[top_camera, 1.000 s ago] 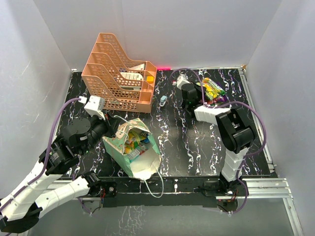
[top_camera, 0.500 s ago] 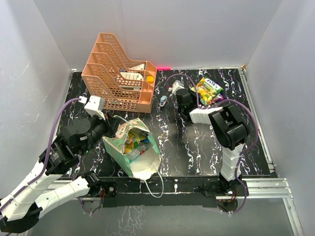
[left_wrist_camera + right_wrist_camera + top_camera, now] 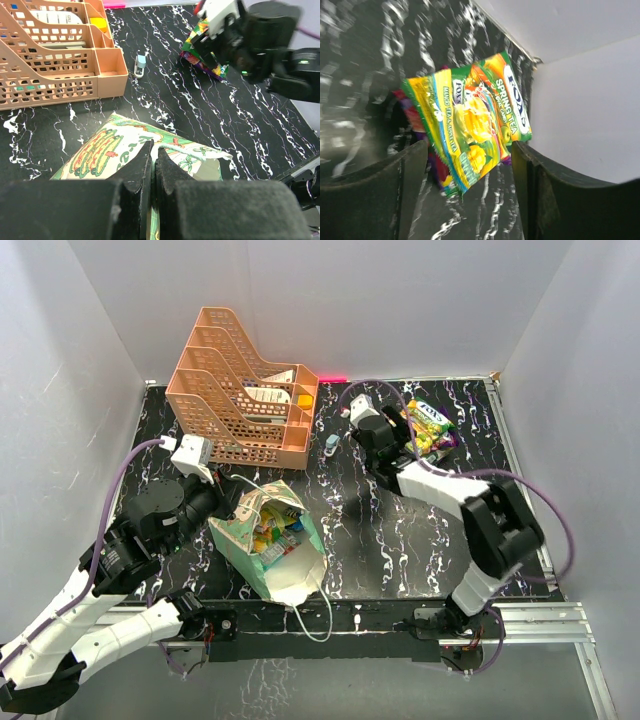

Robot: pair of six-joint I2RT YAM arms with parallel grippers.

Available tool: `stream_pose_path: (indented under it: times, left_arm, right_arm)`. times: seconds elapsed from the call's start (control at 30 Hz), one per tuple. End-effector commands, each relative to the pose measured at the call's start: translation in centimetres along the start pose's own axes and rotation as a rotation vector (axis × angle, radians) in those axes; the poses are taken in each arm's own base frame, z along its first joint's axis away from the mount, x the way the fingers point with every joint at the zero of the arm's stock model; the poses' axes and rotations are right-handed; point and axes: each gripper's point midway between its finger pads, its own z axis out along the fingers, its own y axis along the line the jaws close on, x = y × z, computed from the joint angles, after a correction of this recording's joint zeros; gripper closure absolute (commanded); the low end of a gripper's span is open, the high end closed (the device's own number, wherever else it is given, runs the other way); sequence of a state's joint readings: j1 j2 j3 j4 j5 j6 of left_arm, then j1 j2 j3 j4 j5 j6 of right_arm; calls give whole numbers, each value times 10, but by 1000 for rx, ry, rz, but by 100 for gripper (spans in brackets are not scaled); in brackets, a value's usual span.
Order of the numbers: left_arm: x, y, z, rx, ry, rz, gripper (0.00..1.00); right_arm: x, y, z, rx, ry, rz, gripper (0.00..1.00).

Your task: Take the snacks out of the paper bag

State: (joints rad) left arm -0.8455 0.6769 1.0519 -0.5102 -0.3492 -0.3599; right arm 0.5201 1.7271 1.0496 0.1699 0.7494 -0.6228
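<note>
The mint-green paper bag [image 3: 283,575] lies tipped on the black marbled table, its mouth towards the front, with several snacks [image 3: 272,530] inside. My left gripper [image 3: 236,508] is shut on the bag's pale cord handle; in the left wrist view its fingertips [image 3: 152,150] pinch the cord. At the back right a yellow-green packet [image 3: 428,426] lies on a small pile of snacks. My right gripper [image 3: 396,430] stands open just left of it. In the right wrist view the packet [image 3: 470,115] lies loose between and beyond the spread fingers [image 3: 405,175].
An orange lattice tray rack [image 3: 240,390] stands at the back left, close behind the bag. A small pale blue object [image 3: 331,444] lies on the table between the rack and my right gripper. White walls enclose the table on three sides.
My right gripper has opened and let go of the yellow-green packet, which now lies on the back-right pile. It has drawn back to the left. The left arm and bag have not moved.
</note>
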Motion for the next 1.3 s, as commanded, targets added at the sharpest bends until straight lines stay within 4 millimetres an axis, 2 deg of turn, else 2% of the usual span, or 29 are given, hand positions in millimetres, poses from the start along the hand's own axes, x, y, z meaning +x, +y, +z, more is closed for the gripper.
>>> stream_pose_path:
  times: [0.0, 0.13, 0.2, 0.27, 0.4, 0.47, 0.53, 0.6, 0.67, 0.73, 0.8, 0.87, 0.93, 1.07, 1.13, 1.27]
  left_arm:
    - [-8, -1, -2, 6, -28, -14, 100]
    - [-8, -4, -3, 19, -27, -27, 100]
    - [-8, -4, -3, 19, -24, -31, 100]
    - [-7, -4, -3, 17, -18, -32, 100]
    - [-5, -5, 0, 12, -4, -35, 100]
    - [-4, -7, 2, 19, 2, -40, 100]
    - [-3, -9, 3, 27, 2, -48, 100]
    - [-3, -9, 3, 27, -1, -54, 100]
    - [-3, -9, 2, 28, -1, -59, 100]
    - [-3, -9, 1, 29, 1, -60, 100]
    - [-2, -8, 1, 25, 3, -59, 100]
    - [-3, -8, 1, 24, 4, -59, 100]
    - [-4, -9, 1, 24, 2, -58, 100]
    - [-6, -10, 0, 28, 1, -58, 100]
    - [-7, -10, -1, 30, -1, -59, 100]
    - [-9, -8, -4, 31, -9, -61, 100]
  right_arm:
    - [-24, 24, -65, -247, -117, 282, 27]
    - [-21, 75, -129, -632, -260, 458, 25]
    - [-21, 85, -162, -768, -338, 500, 25]
    - [-24, 85, -191, -872, -416, 506, 25]
    - [-42, 61, -239, -985, -554, 459, 26]
    - [-59, 47, -273, -1064, -674, 415, 28]
    - [-70, 43, -311, -1152, -795, 353, 31]
    - [-77, 44, -352, -1234, -932, 273, 34]
    - [-81, 45, -385, -1269, -1059, 206, 36]
    - [-86, 51, -408, -1279, -1142, 162, 37]
    - [-89, 70, -426, -1281, -1191, 62, 38]
    - [-90, 99, -436, -1248, -1209, -87, 40]
    - [-96, 124, -433, -1169, -1187, -208, 40]
    - [-119, 153, -401, -989, -1124, -316, 40]
    - [-124, 169, -381, -901, -1078, -380, 40]
    - [-131, 185, -351, -784, -1029, -427, 40]
